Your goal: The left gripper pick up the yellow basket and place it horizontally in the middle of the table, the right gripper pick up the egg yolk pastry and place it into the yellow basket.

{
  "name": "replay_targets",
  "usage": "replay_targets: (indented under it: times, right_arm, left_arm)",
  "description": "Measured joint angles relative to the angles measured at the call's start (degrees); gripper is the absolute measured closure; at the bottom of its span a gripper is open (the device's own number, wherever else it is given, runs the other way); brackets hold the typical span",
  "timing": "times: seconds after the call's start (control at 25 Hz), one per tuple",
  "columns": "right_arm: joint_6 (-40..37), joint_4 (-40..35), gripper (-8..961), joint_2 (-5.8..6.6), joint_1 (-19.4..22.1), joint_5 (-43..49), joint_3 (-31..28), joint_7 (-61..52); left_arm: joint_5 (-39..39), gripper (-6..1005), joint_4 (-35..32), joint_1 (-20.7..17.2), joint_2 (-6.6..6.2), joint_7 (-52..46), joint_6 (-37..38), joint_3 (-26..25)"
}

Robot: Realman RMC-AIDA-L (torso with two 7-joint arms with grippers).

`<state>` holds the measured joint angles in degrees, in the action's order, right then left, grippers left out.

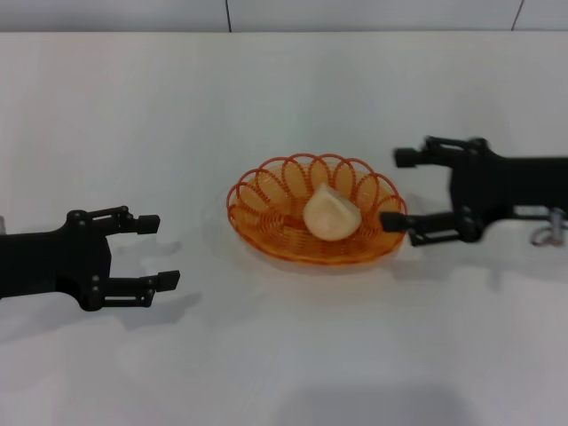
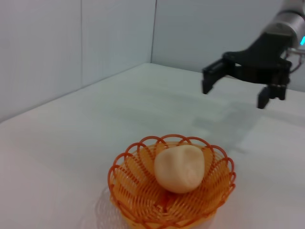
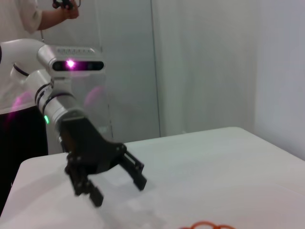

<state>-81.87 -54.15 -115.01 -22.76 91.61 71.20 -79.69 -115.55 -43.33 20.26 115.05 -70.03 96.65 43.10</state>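
The yellow basket (image 1: 315, 209) lies in the middle of the white table (image 1: 284, 98), long side across. The egg yolk pastry (image 1: 331, 213) rests inside it, toward its right half. Both also show in the left wrist view, basket (image 2: 131, 191) and pastry (image 2: 179, 168). My left gripper (image 1: 158, 251) is open and empty, left of the basket and apart from it; it shows in the right wrist view (image 3: 119, 186). My right gripper (image 1: 398, 189) is open and empty at the basket's right rim, raised; it shows in the left wrist view (image 2: 233, 93).
A grey wall (image 1: 284, 13) runs along the table's far edge. A person (image 3: 28, 19) stands behind the left arm in the right wrist view. A sliver of the basket's rim (image 3: 206, 225) shows at that view's lower edge.
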Motion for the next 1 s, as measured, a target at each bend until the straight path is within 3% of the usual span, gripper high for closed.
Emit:
replay_targets:
  times: [0.32, 0.48, 1.0]
  right_arm:
    - [-3.41, 3.07, 68, 1.09, 5.36, 0.38, -4.08, 8.36]
    - [-3.84, 6.65, 67, 1.84, 5.11, 1.45, -4.45, 10.24]
    - [-2.68, 10.51, 68, 1.90, 4.23, 2.02, -5.02, 12.98]
  left_arm:
    - [0.08, 170, 0.42, 0.62, -0.26, -0.05, -0.34, -0.05]
    - [0.07, 170, 0.35, 1.32, -0.40, -0.47, -0.34, -0.04]
    - [-0.75, 170, 0.57, 3.08, -0.78, -2.20, -0.09, 0.34]
